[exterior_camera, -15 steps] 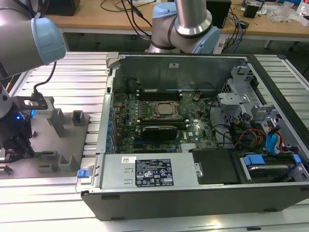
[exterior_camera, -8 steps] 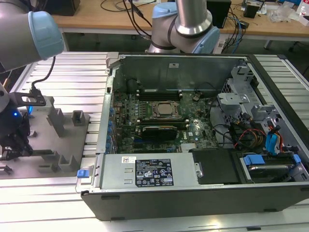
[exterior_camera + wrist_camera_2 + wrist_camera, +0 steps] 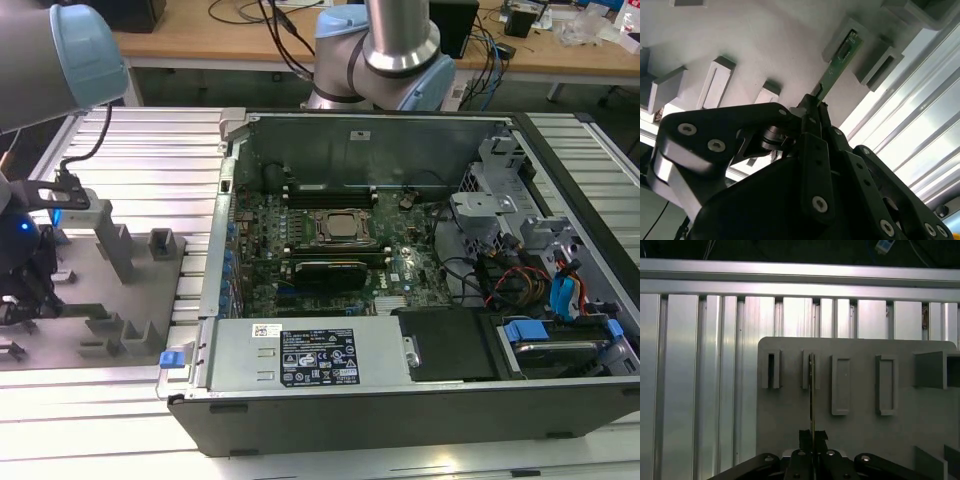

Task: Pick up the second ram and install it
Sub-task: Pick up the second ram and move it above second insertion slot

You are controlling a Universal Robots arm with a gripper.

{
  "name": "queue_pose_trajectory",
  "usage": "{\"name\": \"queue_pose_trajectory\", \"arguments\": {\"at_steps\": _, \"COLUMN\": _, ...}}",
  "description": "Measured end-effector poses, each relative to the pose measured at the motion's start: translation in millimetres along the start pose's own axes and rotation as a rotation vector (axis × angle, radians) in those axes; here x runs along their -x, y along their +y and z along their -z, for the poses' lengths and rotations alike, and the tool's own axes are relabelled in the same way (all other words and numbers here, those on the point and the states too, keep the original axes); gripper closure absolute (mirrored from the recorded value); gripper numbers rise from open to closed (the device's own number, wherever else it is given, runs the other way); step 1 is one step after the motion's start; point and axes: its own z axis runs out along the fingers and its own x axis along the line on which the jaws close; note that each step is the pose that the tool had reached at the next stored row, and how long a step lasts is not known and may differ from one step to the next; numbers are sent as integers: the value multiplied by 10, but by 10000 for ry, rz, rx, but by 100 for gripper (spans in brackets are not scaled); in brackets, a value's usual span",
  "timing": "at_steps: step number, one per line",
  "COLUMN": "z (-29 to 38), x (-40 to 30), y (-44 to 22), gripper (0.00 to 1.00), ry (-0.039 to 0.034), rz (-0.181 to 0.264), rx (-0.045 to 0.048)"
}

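the black, metal-fingered end effector [image 3: 812, 112] is clamped on one end of the second ram [image 3: 837, 65], a slim, flat, dark green memory stick. its jaws are drawn together tight against the stick's two faces. in the second wrist view the stick reaches from the fingertips to a small grey slotted block [image 3: 832, 47] on the flat grey plastic tray [image 3: 765, 40], and its far end lies at that block's slot. the first wrist view shows the second ram [image 3: 812, 395] edge-on, a thin line running from the end effector [image 3: 812, 437] to the second of the row of slotted blocks on the tray [image 3: 860, 440]. the tray rests on the ribbed aluminium tabletop [image 3: 700, 380]. in the exterior view the tray [image 3: 120, 330] is at the exterior view's left, just beside the open black computer case [image 3: 400, 410], whose green motherboard [image 3: 400, 270] lies exposed.
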Motion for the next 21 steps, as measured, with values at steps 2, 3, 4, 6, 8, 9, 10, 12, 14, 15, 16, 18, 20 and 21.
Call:
{"name": "queue_pose_trajectory", "arguments": {"at_steps": 2, "z": 38, "x": 1, "y": 2, "gripper": 86, "ry": 0, "rz": 0, "rx": 0}}
{"name": "queue_pose_trajectory", "arguments": {"at_steps": 3, "z": 63, "x": 1, "y": 3, "gripper": 86, "ry": 1, "rz": 0, "rx": 0}}
{"name": "queue_pose_trajectory", "arguments": {"at_steps": 4, "z": 83, "x": 2, "y": 4, "gripper": 86, "ry": 0, "rz": 0, "rx": -1}}
{"name": "queue_pose_trajectory", "arguments": {"at_steps": 6, "z": 107, "x": 2, "y": 5, "gripper": 86, "ry": 0, "rz": 0, "rx": 0}}
{"name": "queue_pose_trajectory", "arguments": {"at_steps": 8, "z": 146, "x": 2, "y": 7, "gripper": 86, "ry": 0, "rz": 0, "rx": 0}}
{"name": "queue_pose_trajectory", "arguments": {"at_steps": 9, "z": 157, "x": 3, "y": 7, "gripper": 86, "ry": 0, "rz": 0, "rx": 0}}
{"name": "queue_pose_trajectory", "arguments": {"at_steps": 10, "z": 174, "x": 3, "y": 8, "gripper": 86, "ry": 0, "rz": 0, "rx": 0}}
{"name": "queue_pose_trajectory", "arguments": {"at_steps": 12, "z": 227, "x": 4, "y": 10, "gripper": 86, "ry": 0, "rz": 0, "rx": -1}}
{"name": "queue_pose_trajectory", "arguments": {"at_steps": 14, "z": 271, "x": 5, "y": 12, "gripper": 86, "ry": 0, "rz": 0, "rx": 0}}
{"name": "queue_pose_trajectory", "arguments": {"at_steps": 15, "z": 285, "x": 5, "y": 13, "gripper": 86, "ry": 0, "rz": 0, "rx": 0}}
{"name": "queue_pose_trajectory", "arguments": {"at_steps": 16, "z": 302, "x": 5, "y": 14, "gripper": 86, "ry": 1, "rz": 0, "rx": 1}}
{"name": "queue_pose_trajectory", "arguments": {"at_steps": 18, "z": 339, "x": 6, "y": 15, "gripper": 86, "ry": 1, "rz": 0, "rx": 0}}
{"name": "queue_pose_trajectory", "arguments": {"at_steps": 20, "z": 413, "x": 7, "y": 19, "gripper": 86, "ry": 1, "rz": 0, "rx": 0}}
{"name": "queue_pose_trajectory", "arguments": {"at_steps": 21, "z": 438, "x": 7, "y": 20, "gripper": 86, "ry": 0, "rz": 0, "rx": 0}}
